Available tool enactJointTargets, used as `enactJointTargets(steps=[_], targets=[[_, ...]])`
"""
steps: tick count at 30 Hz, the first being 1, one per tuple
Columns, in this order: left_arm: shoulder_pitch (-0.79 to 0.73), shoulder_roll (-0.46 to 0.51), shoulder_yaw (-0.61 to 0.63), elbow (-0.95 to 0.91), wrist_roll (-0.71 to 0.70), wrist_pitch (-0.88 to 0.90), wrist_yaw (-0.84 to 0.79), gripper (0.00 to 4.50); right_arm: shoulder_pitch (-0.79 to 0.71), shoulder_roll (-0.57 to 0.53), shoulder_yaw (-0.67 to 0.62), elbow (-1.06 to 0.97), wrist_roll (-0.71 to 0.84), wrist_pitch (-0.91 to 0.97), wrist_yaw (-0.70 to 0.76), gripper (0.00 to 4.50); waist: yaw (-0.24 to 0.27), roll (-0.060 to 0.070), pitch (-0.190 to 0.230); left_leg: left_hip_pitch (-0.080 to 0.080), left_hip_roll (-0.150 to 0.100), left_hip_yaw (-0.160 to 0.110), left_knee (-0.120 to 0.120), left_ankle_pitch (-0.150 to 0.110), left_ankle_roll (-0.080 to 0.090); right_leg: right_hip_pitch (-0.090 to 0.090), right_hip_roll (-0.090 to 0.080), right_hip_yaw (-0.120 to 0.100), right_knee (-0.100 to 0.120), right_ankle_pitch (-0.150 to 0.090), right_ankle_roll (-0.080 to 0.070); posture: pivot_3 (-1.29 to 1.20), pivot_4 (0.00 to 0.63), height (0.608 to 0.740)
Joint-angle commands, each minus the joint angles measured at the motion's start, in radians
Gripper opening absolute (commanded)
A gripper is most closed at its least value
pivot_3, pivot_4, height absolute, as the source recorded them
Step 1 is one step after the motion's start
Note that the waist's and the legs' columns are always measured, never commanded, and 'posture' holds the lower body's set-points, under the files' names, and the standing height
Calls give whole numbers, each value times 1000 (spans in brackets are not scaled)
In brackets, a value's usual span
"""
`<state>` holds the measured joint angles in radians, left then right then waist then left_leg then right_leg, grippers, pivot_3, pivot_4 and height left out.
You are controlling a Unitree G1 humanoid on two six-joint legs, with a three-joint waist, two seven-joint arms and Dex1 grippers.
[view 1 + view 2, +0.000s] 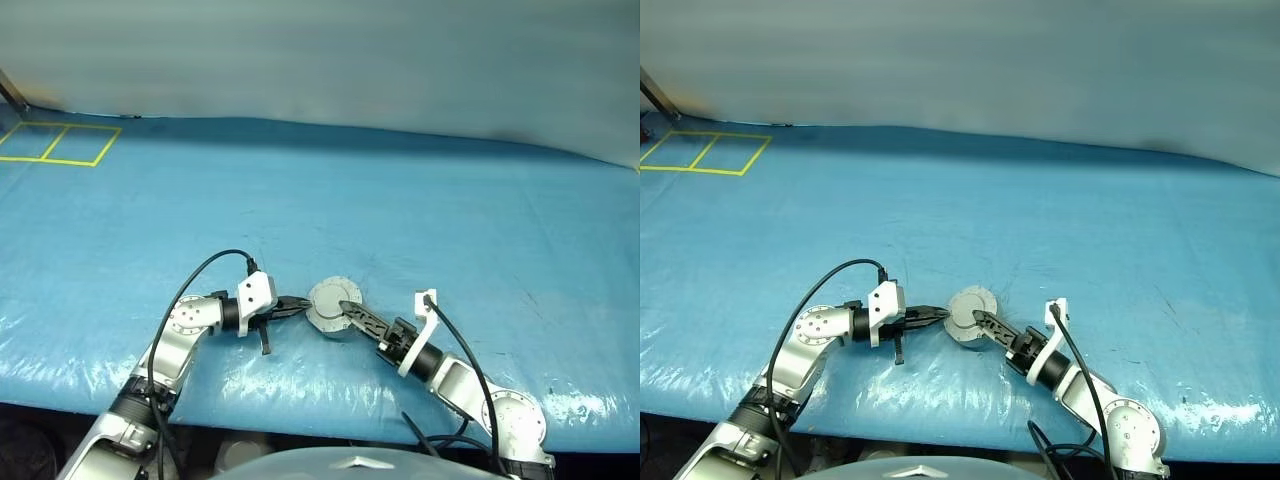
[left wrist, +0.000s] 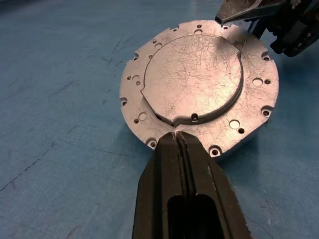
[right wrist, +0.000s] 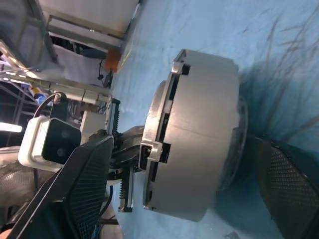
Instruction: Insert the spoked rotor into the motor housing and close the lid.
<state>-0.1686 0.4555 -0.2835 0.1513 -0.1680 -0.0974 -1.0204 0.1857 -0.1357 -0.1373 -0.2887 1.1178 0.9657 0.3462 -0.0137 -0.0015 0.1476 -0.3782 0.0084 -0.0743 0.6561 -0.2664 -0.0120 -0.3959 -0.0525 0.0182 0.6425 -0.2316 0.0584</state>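
Motor housing (image 1: 333, 322): short silver-grey can on blue tarp (image 1: 400, 220), close in front of robot, between the two grippers.
Lid (image 2: 194, 84): lying flat on top of housing, pale outside w/ raised centre circle facing up; looks closed or v. nearly so. Right wrist view shows a thin dark seam betw lid plate and can wall, can't tell if fully seated.
Spoked rotor: nothing of it to see w/ lid down; judged already inside housing.
Left gripper (image 1: 297, 306): fingers pressed together, pinching nothing; tips at housing's rim on robot's left side, look to be touching it, seems to brace the can.
Right gripper (image 3: 187, 174): fingers spread wide, one finger over lid side, other past can's base, housing sits between them but not clamped; one fingertip (image 2: 234, 12) rests at or just above lid edge.
Step in hand: end of lid closing, pressing/checking lid down.
Next move calls for: right fingertip pushing down on lid till seam shuts, left holding can so it doesn't slide on slick tarp; then both back off w/o dragging lid open.
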Motion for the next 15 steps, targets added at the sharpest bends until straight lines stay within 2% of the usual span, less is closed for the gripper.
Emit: enactJointTargets(steps=[1,3,7,8,13,15], targets=[[7,-1,-17,39,30,15,0,0,-16,0,44,-20,-51,-34,7,4286,0,0,0,0,0,0,0,0,0,0,0,0,0,0,0,0,150,740],[7,-1,-16,39,30,19,0,0,-12,2,40,-10,-80,-66,3,3869,1,0,0,0,0,0,0,0,0,-1,0,0,0,0,0,0,150,740],[10,1,-11,35,34,25,4,0,-14,14,20,-5,-55,-74,6,2538,0,0,0,-1,0,0,-1,0,0,-1,0,0,0,0,1,0,150,740],[11,1,-11,34,34,26,3,0,-16,14,24,-8,-58,-75,9,2425,0,0,0,-1,0,0,-2,0,0,-1,0,0,0,0,1,0,150,740],[11,-4,4,37,20,22,-1,0,-31,28,38,-6,-63,-77,7,2425,-3,2,2,-1,0,0,-2,0,0,-1,0,0,0,-1,1,0,150,740],[11,-11,37,30,-42,31,-33,0,-40,39,34,-2,-51,-76,0,2425,-7,1,6,-2,0,0,-2,0,0,-3,0,0,0,0,1,0,150,740]])
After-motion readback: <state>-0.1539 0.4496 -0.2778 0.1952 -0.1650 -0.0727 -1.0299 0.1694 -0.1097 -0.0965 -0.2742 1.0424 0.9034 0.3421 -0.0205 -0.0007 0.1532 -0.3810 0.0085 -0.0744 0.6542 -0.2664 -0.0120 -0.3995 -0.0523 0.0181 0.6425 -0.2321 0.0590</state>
